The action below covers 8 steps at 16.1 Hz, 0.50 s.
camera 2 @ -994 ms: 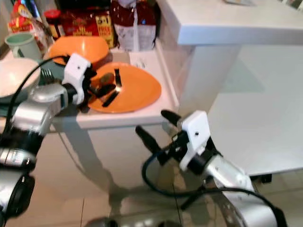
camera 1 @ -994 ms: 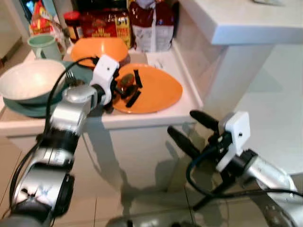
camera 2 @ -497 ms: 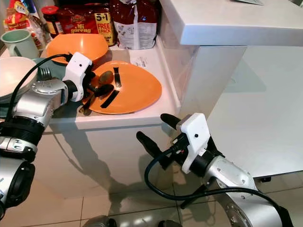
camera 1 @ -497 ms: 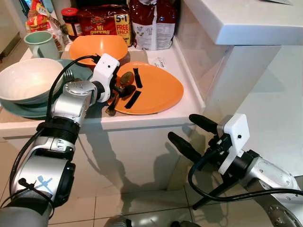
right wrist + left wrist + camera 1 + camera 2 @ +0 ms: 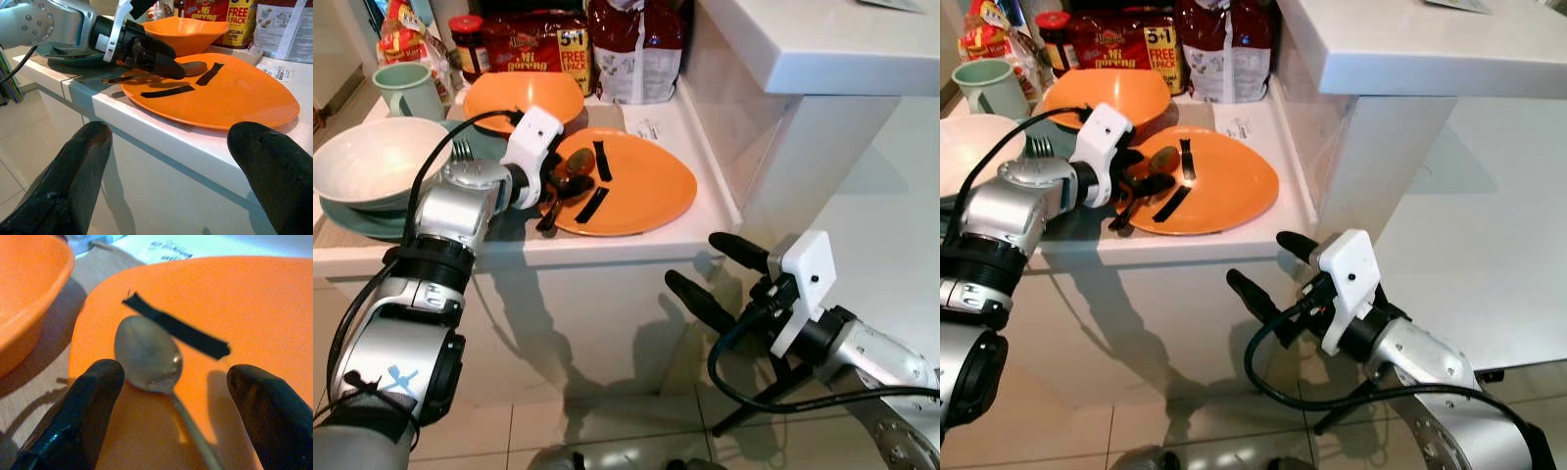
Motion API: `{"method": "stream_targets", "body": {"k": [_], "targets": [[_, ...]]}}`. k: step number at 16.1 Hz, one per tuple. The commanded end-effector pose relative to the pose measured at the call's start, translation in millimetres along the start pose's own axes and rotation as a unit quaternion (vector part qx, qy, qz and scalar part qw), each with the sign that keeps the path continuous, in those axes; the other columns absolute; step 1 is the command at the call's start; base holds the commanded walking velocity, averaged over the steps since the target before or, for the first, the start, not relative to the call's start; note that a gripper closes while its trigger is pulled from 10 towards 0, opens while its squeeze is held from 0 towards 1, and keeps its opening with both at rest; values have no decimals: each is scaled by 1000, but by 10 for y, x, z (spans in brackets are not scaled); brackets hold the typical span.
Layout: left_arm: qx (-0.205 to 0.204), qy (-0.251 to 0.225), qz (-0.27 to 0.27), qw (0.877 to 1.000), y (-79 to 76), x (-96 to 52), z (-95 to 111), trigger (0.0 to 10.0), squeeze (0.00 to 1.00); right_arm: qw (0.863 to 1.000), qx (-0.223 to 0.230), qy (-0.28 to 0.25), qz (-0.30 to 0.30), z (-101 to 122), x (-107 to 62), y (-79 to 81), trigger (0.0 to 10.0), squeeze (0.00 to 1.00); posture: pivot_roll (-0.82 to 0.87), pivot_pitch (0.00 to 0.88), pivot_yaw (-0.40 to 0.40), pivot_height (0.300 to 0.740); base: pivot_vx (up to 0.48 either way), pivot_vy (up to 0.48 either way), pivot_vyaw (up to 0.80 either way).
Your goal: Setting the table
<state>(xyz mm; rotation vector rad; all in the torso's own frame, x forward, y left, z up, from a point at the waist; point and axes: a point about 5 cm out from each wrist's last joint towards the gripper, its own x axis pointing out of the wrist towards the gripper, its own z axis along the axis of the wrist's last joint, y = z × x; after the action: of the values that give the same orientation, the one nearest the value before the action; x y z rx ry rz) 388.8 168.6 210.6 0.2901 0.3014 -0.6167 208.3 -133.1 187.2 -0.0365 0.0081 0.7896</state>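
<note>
Spoon (image 5: 570, 174) bowl lies on the near-left part of the flat orange plate (image 5: 651, 191), toward the centre-left of the head views, its handle running back off the plate's rim toward the robot's left arm. The left tool (image 5: 560, 186) sits low over that edge of the plate with its two black fingers (image 5: 83, 406) apart, one on each side of the spoon's handle; from the wrist camera they flank the spoon without pressing on it. Two black strips (image 5: 599, 160) lie on the plate just beyond the spoon, one close behind its bowl and one nearer the plate's front. The plate rests on a white surface (image 5: 700, 127), close to its front edge. Behind it, in the upper left of the frame, stands an orange bowl (image 5: 524, 98), and farther left a white bowl (image 5: 372, 171) sits on a green plate (image 5: 357, 220) with a fork (image 5: 462, 150) poking up at its right side. A pale green mug (image 5: 408, 90) stands at the far upper left, with red food packets (image 5: 533, 49) and a dark bag (image 5: 636, 54) lined along the back. The right tool (image 5: 720, 276) hangs in the lower right of the frame, below the surface's edge and over the tiled floor (image 5: 617, 431), its fingers spread wide and holding nothing.
</note>
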Motion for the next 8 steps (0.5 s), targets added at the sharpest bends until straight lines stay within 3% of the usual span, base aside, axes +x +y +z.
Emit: {"method": "stream_targets", "body": {"k": [1, 8], "targets": [[12, -4, -9, 1000, -24, 1, 101, 10000, 0, 1000, 1, 3, 3, 8, -14, -19, 10000, 0, 31, 49, -29, 740, 0, 0, 0], [31, 58, 6, 998, -1, -3, -47, 10000, 0, 1000, 11, 6, 5, -15, -17, -4, 10000, 0, 33, 48, -23, 740, 0, 0, 0]]}}
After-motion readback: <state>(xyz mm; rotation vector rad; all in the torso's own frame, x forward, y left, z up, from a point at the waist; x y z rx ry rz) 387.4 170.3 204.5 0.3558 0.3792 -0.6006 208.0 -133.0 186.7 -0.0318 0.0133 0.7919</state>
